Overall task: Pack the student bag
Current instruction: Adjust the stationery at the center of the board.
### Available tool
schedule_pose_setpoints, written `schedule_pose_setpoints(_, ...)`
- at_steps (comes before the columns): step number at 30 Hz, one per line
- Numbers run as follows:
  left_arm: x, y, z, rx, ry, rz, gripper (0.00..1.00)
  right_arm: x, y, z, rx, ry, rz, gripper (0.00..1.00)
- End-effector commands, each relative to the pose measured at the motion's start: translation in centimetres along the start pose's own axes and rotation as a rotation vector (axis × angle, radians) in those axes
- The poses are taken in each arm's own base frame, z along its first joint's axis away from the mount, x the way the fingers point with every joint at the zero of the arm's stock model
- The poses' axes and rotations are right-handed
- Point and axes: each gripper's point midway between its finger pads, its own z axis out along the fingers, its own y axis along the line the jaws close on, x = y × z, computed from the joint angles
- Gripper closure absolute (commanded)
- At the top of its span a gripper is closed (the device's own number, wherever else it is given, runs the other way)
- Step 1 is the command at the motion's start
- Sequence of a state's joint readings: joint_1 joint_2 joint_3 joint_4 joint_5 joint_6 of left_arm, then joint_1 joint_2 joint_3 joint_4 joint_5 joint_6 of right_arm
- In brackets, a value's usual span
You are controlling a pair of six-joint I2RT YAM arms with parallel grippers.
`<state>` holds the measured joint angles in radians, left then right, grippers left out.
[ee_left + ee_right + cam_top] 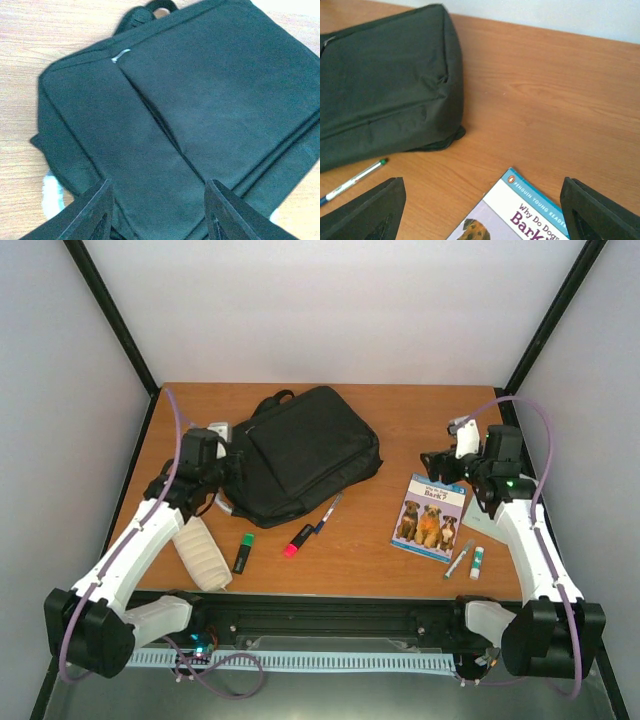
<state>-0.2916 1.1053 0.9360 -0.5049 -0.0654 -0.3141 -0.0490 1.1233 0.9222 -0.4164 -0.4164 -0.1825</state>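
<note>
The student bag is a black backpack lying flat on the wooden table, left of centre. Its front pocket seam and silver zip pull show in the left wrist view. My left gripper hangs over the bag's left end, open, with the bag's fabric below the fingers and nothing between them. My right gripper is wide open just above the top edge of a children's book with dogs on the cover. That book lies between the spread fingertips, untouched.
A whitish ribbed pouch, a green highlighter, a red highlighter and a pen lie in front of the bag. A marker and a small tube lie right of the book. Something white sticks out under the bag's edge.
</note>
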Motion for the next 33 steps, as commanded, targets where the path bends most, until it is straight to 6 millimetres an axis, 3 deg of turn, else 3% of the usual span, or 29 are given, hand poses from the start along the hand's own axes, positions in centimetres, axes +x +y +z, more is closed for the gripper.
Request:
schedule_pose_setpoints(1,-0.2,-5.1,-0.1,0.186,0.033,0.049,0.50,1.3,1.9,0.9,-0.095,0.015,-0.049,0.15)
schedule_pose_setpoints(7,3.0,-12.6,0.9,0.334,0.175,0.182,0.51,3.1,3.1,1.7,-0.164,0.044,-0.067,0.20)
schedule_pose_setpoints(12,7.6,-19.3,2.9,0.398,0.313,0.342,0.53,4.0,3.6,2.2,-0.200,0.062,-0.076,0.23)
schedule_pose_setpoints(15,10.5,-21.7,4.6,0.384,0.403,0.422,0.58,4.3,3.8,2.5,-0.213,0.072,-0.079,0.24)
schedule_pose_setpoints(19,13.3,-23.2,7.0,0.335,0.479,0.506,0.63,4.6,3.9,2.7,-0.225,0.079,-0.084,0.25)
schedule_pose_setpoints(27,17.1,-23.4,10.7,0.272,0.588,0.566,0.64,5.0,3.9,3.2,-0.239,0.094,-0.086,0.26)
schedule_pose_setpoints(33,17.5,-21.8,12.5,0.156,0.569,0.582,0.52,5.1,4.1,3.3,-0.248,0.096,-0.085,0.26)
